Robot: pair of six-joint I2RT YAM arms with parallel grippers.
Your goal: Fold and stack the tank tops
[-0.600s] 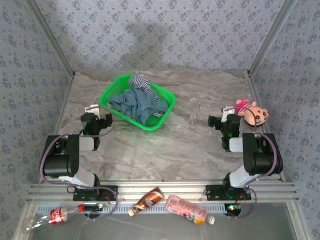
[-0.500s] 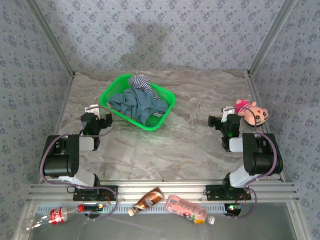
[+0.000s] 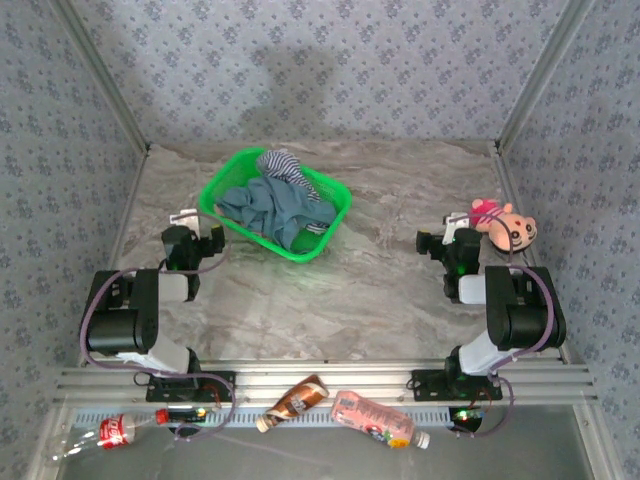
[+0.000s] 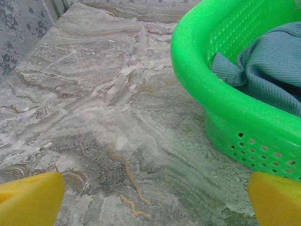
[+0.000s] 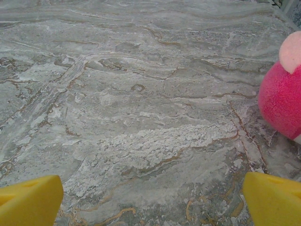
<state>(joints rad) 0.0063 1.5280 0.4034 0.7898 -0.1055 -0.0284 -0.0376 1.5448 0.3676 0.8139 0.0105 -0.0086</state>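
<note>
Currently the left tool (image 3: 199, 227) and right tool (image 3: 446, 233) stand released, empty. A teal-blue ribbed tank top (image 3: 265, 205) and a navy-and-white striped tank top (image 3: 283, 163) lie crumpled in the green plastic basket (image 4: 197, 80).

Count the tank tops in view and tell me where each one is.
2. A teal-blue tank top lies heaped in the green basket; a striped tank top sits on it at the far rim. More may be buried underneath.
</note>
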